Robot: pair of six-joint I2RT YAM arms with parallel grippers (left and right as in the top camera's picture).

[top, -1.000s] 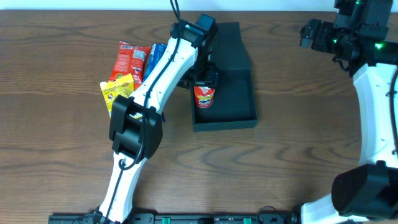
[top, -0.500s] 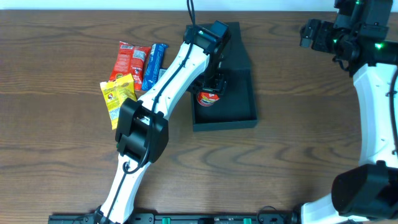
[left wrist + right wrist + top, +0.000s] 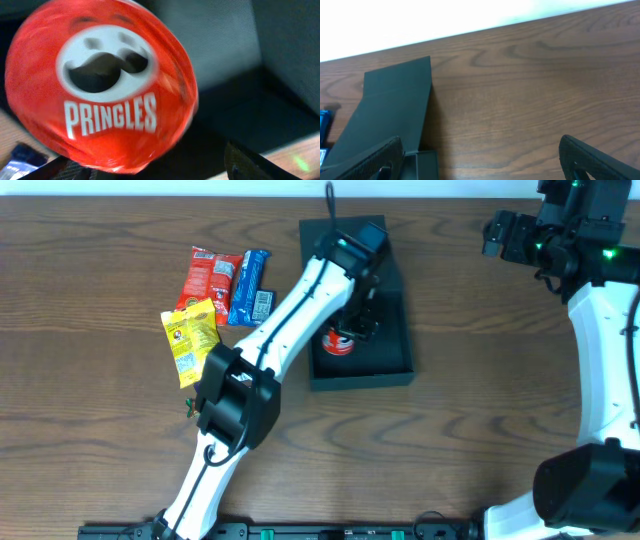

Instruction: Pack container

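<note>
Nearest the robot's base, a small, partly hidden packet and, just beyond it, a crinkled yellow snack packet (image 3: 190, 335) lie on the brown wooden table (image 3: 100, 440). A red packet (image 3: 210, 278) and a blue packet (image 3: 247, 285) lie just beyond it, all to the left of the matte black shallow container (image 3: 392, 355). The left arm is by far the nearer to them.

In the container's near-left part sits a short red Pringles can (image 3: 338, 342), just below the left gripper (image 3: 362, 320). In the wrist view the fingers are spread and the can fills most of the gap. One fingertip (image 3: 250, 162) stands clear of it, so the can seems to rest free rather than pinched. It is blurred, and its long axis cannot be read.

Farther back the black lid flap (image 3: 395, 110) lies open. The right gripper (image 3: 481, 159) hovers near the table's far edge, fingers wide apart on nothing.
</note>
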